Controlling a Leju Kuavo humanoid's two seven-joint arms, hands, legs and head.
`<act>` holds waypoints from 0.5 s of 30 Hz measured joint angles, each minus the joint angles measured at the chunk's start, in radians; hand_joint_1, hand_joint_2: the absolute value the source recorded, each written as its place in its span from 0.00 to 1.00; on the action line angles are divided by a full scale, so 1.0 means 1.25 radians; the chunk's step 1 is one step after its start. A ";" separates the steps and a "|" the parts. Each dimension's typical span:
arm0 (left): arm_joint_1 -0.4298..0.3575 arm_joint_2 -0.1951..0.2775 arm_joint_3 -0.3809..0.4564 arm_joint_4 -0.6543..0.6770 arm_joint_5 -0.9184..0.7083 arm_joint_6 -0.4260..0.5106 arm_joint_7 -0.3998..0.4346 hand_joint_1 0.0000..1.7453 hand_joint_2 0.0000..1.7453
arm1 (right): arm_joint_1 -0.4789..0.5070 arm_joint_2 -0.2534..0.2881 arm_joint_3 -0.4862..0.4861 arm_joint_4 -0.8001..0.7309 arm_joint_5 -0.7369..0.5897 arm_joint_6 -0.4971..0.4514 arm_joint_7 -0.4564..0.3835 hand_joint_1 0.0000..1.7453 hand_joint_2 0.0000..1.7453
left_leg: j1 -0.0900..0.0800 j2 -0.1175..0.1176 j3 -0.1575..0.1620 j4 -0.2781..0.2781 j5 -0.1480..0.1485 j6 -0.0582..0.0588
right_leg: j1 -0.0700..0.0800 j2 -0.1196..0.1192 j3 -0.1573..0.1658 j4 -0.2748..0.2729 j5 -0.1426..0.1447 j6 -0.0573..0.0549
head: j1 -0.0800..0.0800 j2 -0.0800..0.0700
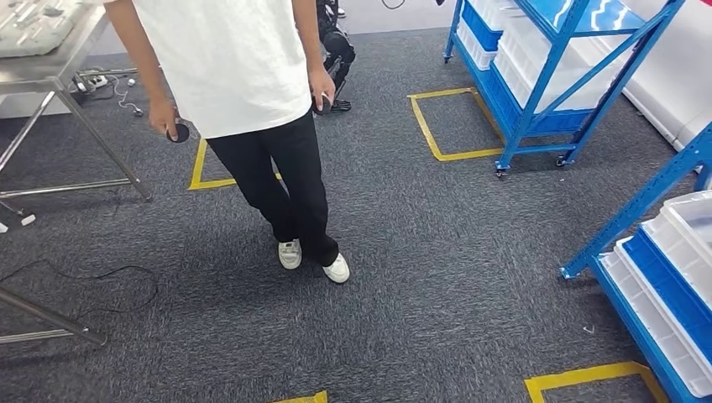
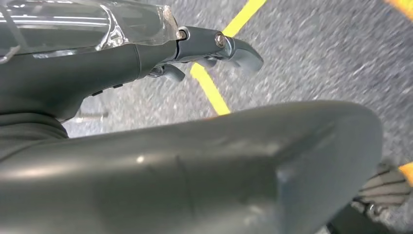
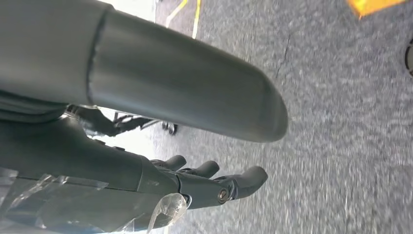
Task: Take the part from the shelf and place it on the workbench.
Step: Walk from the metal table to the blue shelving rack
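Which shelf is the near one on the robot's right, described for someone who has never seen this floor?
Start from the grey carpet marked with yellow tape squares. Two blue racks stand on the right side of the head view. The near one sits at the lower right edge, holding white trays and a blue tray; the far rack stands higher in the picture, on small castors beside a taped square.

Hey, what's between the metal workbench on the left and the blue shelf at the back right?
Head view: a person standing on grey carpet, plus yellow floor tape.

Right hand over grey carpet

The right hand (image 3: 160, 146) holds nothing, its dark fingers (image 3: 243, 179) extended, above carpet (image 3: 341, 146) marked with yellow tape (image 3: 196, 17).
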 joint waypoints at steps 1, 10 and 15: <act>0.001 0.000 -0.001 0.000 0.000 0.000 0.000 0.00 0.00 | -0.001 0.000 0.000 0.000 0.000 0.000 0.000 0.00 0.00 | -0.001 0.011 0.000 0.000 0.001 0.002 | 0.001 -0.026 -0.024 0.054 -0.031 0.001 | 0.001 0.000; 0.003 0.001 -0.009 0.000 0.000 -0.003 0.012 0.00 0.00 | -0.002 0.000 0.000 0.000 -0.005 0.000 -0.006 0.00 0.00 | -0.008 0.095 -0.001 0.004 -0.003 -0.010 | 0.002 -0.107 0.057 -0.056 0.017 0.001 | 0.000 0.000; -0.003 -0.001 -0.010 0.000 -0.003 -0.003 0.006 0.00 0.00 | -0.003 -0.002 0.000 0.000 -0.005 -0.005 -0.014 0.00 0.00 | 0.000 0.080 -0.023 0.061 -0.044 -0.029 | 0.006 -0.077 0.052 -0.062 0.025 -0.026 | -0.001 0.000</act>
